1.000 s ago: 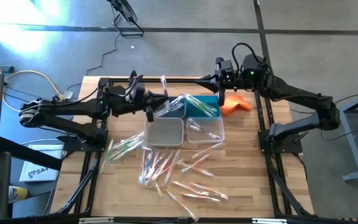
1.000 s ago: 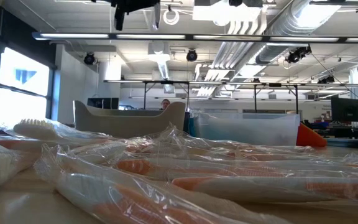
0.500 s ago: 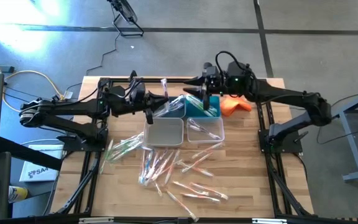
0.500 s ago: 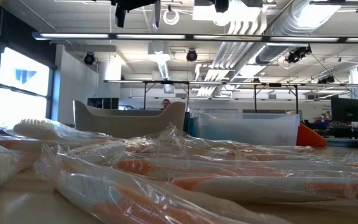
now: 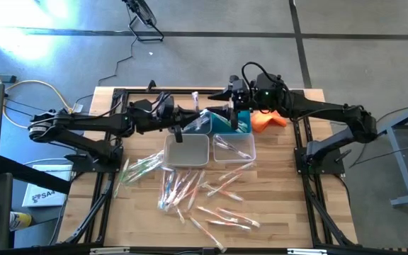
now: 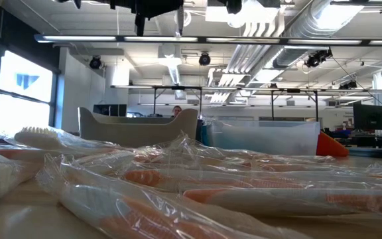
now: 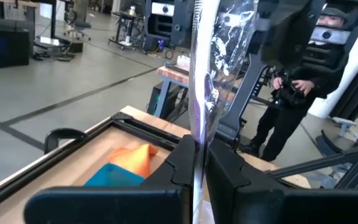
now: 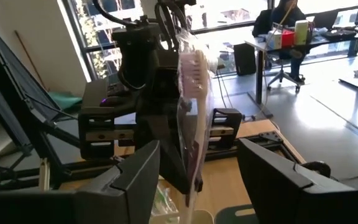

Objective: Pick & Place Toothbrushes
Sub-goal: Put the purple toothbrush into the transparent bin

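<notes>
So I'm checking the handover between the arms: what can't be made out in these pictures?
- Handle colour of the wrapped toothbrush in the left hand: left wrist view, glare on the wrapper.
- Both hands: low view, cut off at the top edge.
- Contents of the teal bin: high view, right hand overhangs it.

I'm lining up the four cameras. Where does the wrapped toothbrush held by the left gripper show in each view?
High view: toothbrush upright at the left gripper, over the bins.
Low view: not in it.
Left wrist view: centre, clamped between shut fingers.
Right wrist view: centre, between open fingers.
Shared landmark: orange cloth.
</notes>
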